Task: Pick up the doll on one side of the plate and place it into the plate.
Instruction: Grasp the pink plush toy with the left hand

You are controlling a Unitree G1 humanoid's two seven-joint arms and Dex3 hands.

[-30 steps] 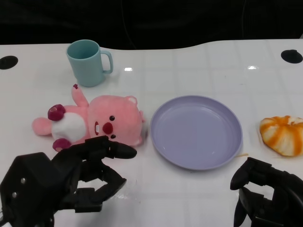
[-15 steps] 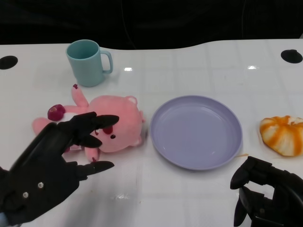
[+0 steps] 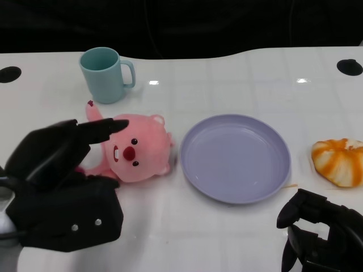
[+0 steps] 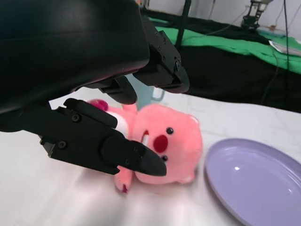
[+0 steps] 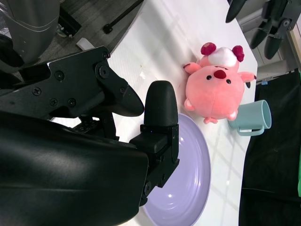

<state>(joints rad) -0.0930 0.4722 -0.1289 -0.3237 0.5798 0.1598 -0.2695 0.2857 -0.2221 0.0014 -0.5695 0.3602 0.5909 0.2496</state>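
No readable writing. Pink plush doll [image 3: 136, 148], red nose, white belly, lying on desk [image 3: 227, 85] left of purple plate [image 3: 235, 157]. Left hand [image 3: 59, 187] hovering over doll, fingers [image 4: 117, 150] spread. Right hand [image 3: 320, 235] resting, fingers curling, holding nothing.

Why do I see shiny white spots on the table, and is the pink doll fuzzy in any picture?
In the head view the table shows small bright glints of lamp glare near the teal cup. In the left wrist view the pink doll looks soft and the table glows washed-out under the left hand. In the right wrist view the doll looks sharper, and the right hand is a big dark shape.
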